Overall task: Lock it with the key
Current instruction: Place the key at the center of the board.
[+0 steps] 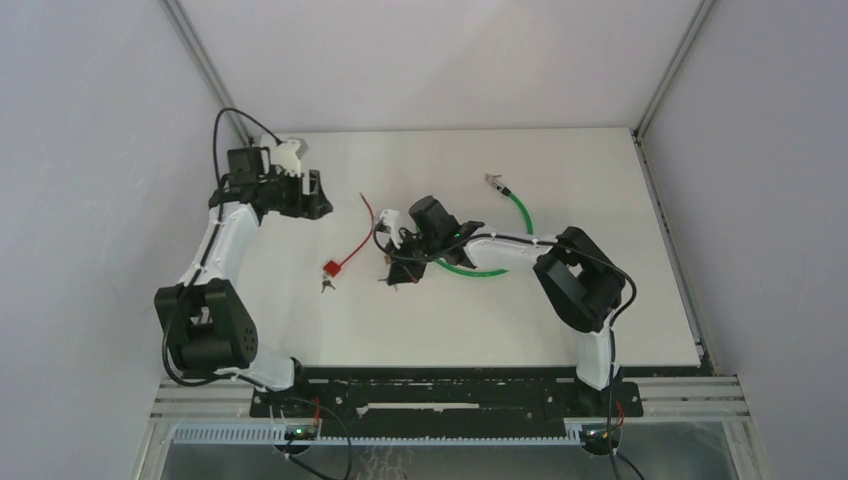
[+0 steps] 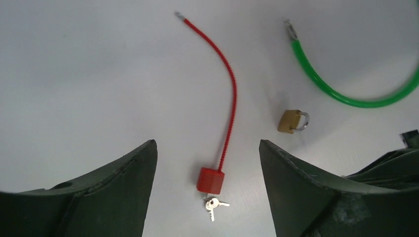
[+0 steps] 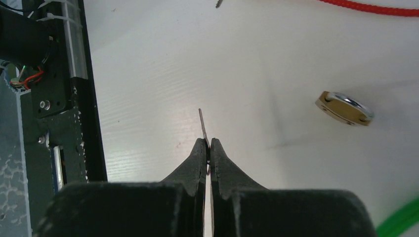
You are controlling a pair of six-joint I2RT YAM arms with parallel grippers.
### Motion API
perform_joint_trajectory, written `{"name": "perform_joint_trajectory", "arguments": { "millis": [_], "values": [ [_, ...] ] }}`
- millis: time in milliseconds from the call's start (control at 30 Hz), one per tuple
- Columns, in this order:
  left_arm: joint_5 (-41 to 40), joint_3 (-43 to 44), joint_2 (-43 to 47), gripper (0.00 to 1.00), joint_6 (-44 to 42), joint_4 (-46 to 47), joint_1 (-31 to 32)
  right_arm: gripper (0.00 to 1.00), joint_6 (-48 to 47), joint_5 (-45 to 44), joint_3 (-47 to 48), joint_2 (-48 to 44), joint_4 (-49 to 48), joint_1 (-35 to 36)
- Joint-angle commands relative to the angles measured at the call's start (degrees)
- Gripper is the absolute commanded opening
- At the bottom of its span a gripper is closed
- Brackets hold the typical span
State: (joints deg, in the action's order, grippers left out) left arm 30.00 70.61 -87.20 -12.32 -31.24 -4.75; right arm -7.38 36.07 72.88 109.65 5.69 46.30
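The right tool (image 3: 208,146) pinches a key (image 3: 202,121), blade out, near the brass padlock (image 3: 344,108) on the tabletop (image 3: 163,74); the left tool (image 2: 207,148) hangs wide and empty, far left. Next, the blade probably must find the keyhole.

Top view: high and behind, looking down over the worktop (image 1: 500,330).
Left wrist: raised, looking down between its fingers (image 2: 123,197) at the red cable lock (image 2: 210,178).
Right wrist: low, close over the worktop.
Shared: brass padlock (image 2: 291,121), both wrist views.

- The cable lock (image 2: 210,179) is showing bright red, its cord ribbed.
- The other cable (image 2: 365,102) is glowing green.
- The padlock (image 2: 288,121) is gleaming brass-gold.
- The small keys (image 2: 212,203) are shining silver.
- The key (image 3: 202,122) is looking dull grey.
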Motion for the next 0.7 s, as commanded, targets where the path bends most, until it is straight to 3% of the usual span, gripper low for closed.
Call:
{"name": "perform_joint_trajectory", "arguments": {
  "millis": [0,200,300,367,567,667],
  "values": [
    [-0.71,-1.9,5.16,0.8,3.78,4.44,-4.42,0.03,2.68,-1.67,5.26,3.82,0.63,1.46],
    [1.81,-3.94,8.41,0.87,2.92,5.26,-4.78,0.04,1.98,-3.73,11.59,9.22,5.06,1.69],
    [0.28,-5.67,10.58,0.91,2.9,7.04,-4.75,0.1,0.92,-4.34,13.81,10.2,7.61,1.11],
    [-2.35,-6.59,11.41,0.92,2.73,7.98,-4.81,0.19,0.58,-4.16,14.81,10.24,9.13,0.27],
    [-3.92,-8.9,11.92,0.93,1.93,9.38,-4.74,0.63,-0.66,-2.62,14.12,6.69,10.91,-2.85],
    [-1.11,-11.15,12.26,0.93,0.21,10.35,-4.75,0.72,-2.04,-1.97,12.88,3.11,11.84,-3.98]
  ]
}}
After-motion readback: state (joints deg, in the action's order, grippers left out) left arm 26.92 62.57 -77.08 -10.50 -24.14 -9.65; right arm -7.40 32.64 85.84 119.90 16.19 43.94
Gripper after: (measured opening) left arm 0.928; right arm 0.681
